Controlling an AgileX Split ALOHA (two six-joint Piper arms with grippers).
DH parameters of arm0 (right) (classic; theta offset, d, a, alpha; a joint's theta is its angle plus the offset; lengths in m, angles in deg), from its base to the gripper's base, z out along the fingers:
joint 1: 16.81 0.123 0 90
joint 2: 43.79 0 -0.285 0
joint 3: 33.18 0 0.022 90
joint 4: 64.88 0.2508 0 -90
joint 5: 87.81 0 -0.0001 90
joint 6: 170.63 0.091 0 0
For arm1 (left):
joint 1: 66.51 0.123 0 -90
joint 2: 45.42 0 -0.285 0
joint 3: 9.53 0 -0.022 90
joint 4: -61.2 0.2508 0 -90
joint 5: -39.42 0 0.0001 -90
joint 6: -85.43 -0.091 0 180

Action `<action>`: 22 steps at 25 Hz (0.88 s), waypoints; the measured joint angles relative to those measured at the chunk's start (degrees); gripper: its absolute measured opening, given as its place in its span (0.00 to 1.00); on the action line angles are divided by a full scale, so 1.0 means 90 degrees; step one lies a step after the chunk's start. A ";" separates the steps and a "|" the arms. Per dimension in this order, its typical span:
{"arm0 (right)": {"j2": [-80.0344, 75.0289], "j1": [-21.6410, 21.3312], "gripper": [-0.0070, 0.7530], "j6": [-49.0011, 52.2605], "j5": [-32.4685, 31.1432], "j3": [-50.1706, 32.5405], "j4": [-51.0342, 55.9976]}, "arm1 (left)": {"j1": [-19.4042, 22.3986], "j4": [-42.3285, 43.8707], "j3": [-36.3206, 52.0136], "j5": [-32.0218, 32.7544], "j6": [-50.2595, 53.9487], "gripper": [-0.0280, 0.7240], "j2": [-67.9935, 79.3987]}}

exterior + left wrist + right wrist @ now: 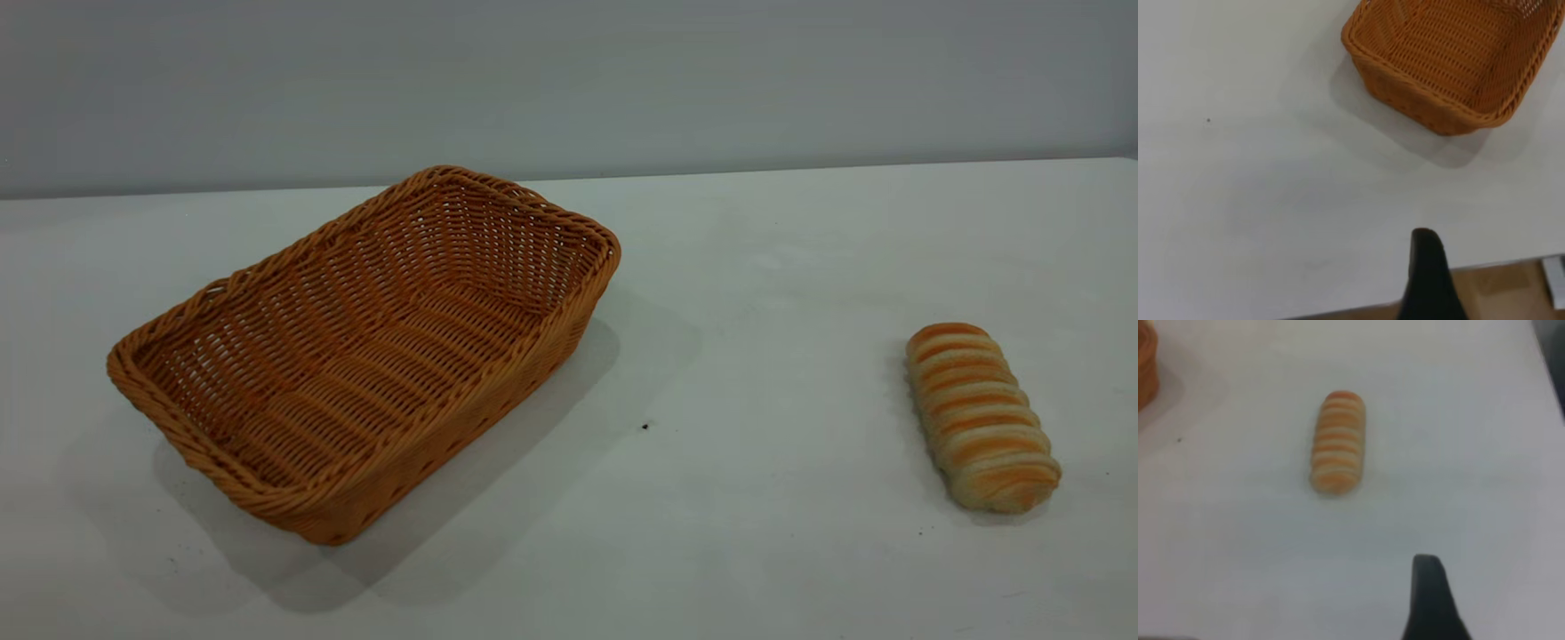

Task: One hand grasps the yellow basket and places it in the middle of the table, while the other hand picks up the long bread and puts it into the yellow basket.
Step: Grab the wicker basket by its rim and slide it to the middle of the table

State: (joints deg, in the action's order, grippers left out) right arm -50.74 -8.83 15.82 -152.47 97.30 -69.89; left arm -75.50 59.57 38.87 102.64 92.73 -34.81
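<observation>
soft even light, blurry wrist views

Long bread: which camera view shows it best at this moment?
The exterior view: the long bread lies unobstructed at the table's right side, its crosswise stripes distinct. The right wrist view also shows the whole roll, with softer stripes. The left wrist view shows none of it, only the yellow basket.

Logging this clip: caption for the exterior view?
Empty wicker basket at the left and striped bread roll at the right, apart on the white table.
</observation>
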 joint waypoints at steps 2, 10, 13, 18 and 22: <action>0.0000 0.0008 0.71 0.0060 0.0169 0.0075 -0.0212 | 0.0000 0.0004 -0.0064 -0.0325 0.0152 0.77 0.0418; -0.1681 0.0008 0.71 0.0865 0.0898 0.0476 -0.1331 | 0.0000 0.0004 -0.0123 -0.2043 0.0581 0.77 0.2891; -0.2632 0.0008 0.71 0.1181 0.0941 0.0685 -0.1603 | 0.0000 0.0004 -0.0317 -0.2498 0.0595 0.77 0.3949; -0.3968 0.0008 0.71 0.1417 0.1044 0.1106 -0.1703 | 0.0000 -0.0002 -0.0813 -0.2798 0.0668 0.77 0.5615; -0.4689 0.0008 0.71 0.1469 0.1248 0.1282 -0.1703 | 0.0000 -0.0002 -0.1112 -0.3022 0.0933 0.77 0.6659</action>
State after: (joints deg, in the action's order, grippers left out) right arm -92.94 -8.75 29.04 -141.23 108.84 -85.21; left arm -75.50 59.56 28.86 75.44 101.12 25.11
